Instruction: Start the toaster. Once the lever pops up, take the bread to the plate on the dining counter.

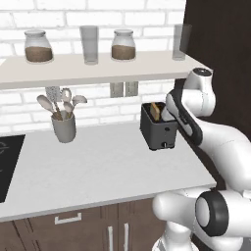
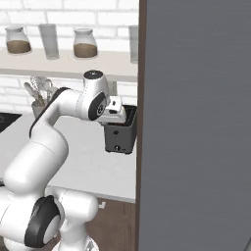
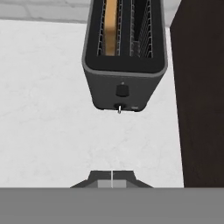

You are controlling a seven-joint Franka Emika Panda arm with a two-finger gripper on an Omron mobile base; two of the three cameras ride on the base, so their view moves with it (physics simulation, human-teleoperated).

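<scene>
The black toaster (image 1: 158,130) (image 2: 120,136) stands at the right end of the white worktop, against a dark cabinet side. A tan slice of bread (image 1: 156,111) (image 3: 111,26) sits upright in its left slot, its top poking out. The hand view looks down on the toaster's front (image 3: 122,78), where a dark lever (image 3: 122,90) sits above a small knob (image 3: 119,106). My gripper (image 3: 112,178) hovers above and in front of the toaster, its tips pressed together and holding nothing. The plate and the dining counter are out of view.
A grey utensil cup (image 1: 63,126) with spoons stands at the back left of the worktop (image 1: 98,166). Above is a shelf (image 1: 98,68) with jars and glasses. A black cooktop (image 1: 7,164) lies far left. A tall dark cabinet (image 3: 201,87) (image 2: 196,122) borders the toaster's right.
</scene>
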